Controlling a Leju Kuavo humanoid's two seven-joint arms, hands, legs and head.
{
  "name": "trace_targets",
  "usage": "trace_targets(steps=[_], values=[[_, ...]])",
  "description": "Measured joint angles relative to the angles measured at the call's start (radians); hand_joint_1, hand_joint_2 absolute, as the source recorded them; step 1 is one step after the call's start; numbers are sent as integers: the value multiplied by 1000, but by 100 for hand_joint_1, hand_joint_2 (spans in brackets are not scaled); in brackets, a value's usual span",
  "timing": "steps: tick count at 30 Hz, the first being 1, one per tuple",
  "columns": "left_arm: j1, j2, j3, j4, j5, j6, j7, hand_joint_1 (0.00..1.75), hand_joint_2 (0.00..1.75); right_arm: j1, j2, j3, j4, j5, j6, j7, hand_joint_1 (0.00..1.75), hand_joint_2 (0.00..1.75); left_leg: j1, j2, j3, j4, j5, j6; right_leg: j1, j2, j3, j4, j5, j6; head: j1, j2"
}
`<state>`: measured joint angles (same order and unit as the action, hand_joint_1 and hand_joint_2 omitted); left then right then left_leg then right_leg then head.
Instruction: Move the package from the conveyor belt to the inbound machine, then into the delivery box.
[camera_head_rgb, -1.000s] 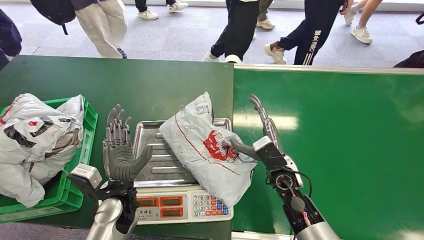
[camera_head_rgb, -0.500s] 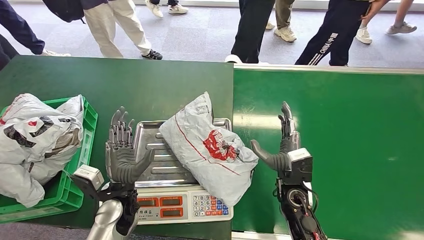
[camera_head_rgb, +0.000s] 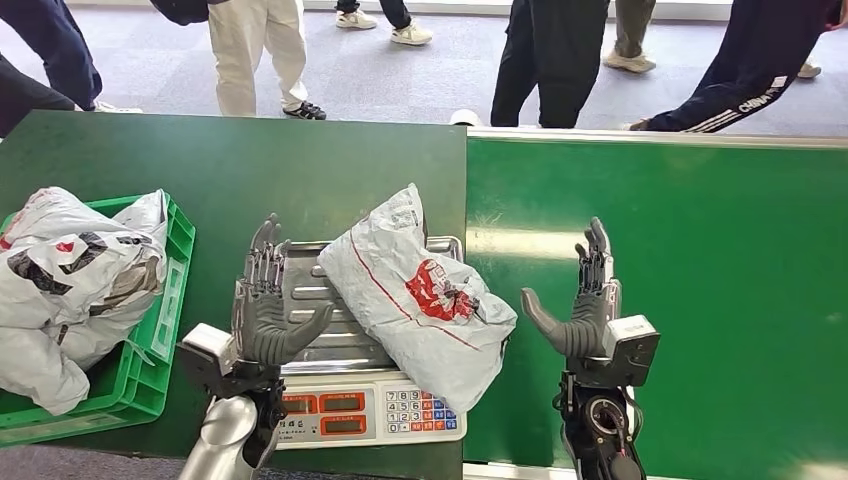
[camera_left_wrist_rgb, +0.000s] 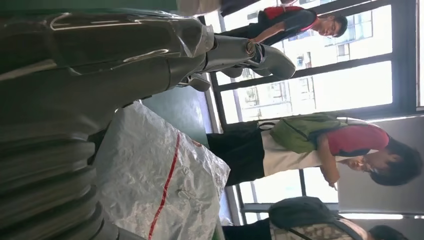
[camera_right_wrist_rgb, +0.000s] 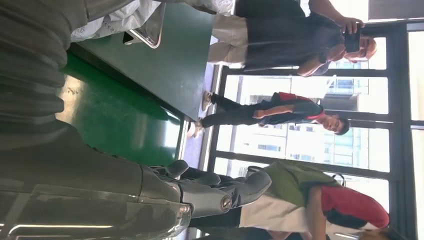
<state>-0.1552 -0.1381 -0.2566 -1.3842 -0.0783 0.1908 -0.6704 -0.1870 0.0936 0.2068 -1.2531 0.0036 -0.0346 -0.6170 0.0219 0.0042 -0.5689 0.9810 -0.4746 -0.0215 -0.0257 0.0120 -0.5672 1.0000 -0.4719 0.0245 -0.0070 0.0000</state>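
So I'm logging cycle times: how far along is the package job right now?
Done: the package lies on the scale tray, off the green belt. In hand: nothing; the left hand and right hand stand open on either side of it. Left: lifting it into the green box, which already holds other parcels.

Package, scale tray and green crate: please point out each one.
Package (camera_head_rgb: 415, 295), head view, on its red print.
Scale tray (camera_head_rgb: 300, 265), head view, on bare ribbed metal.
Green crate (camera_head_rgb: 178, 250), head view, on its right wall.
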Motion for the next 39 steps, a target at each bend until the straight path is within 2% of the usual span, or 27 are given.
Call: trace_targets(steps=[6,15,19,30,39], values=[[-26,22,-23,7,-282,16,82,0,175,7,17,-16,-5,27,35,10,0,175,0,0,0,0,0,0,0,0,0,0,0,0,0,0],[-103,60,-54,51,-542,-67,205,0,175,5,28,-39,-5,42,68,20,0,175,0,0,0,0,0,0,0,0,0,0,0,0,0,0],[-133,71,-73,106,-645,-113,295,0,175,6,30,-52,-5,51,79,25,0,175,0,0,0,0,0,0,0,0,0,0,0,0,0,0],[-165,77,-101,211,-724,-206,385,0,175,7,40,-78,-8,75,100,48,0,175,0,0,0,0,0,0,0,0,0,0,0,0,0,0],[-177,73,-103,239,-750,-213,424,0,175,17,49,-86,-23,83,105,60,0,175,0,0,2,0,0,0,0,0,3,0,0,0,0,0]])
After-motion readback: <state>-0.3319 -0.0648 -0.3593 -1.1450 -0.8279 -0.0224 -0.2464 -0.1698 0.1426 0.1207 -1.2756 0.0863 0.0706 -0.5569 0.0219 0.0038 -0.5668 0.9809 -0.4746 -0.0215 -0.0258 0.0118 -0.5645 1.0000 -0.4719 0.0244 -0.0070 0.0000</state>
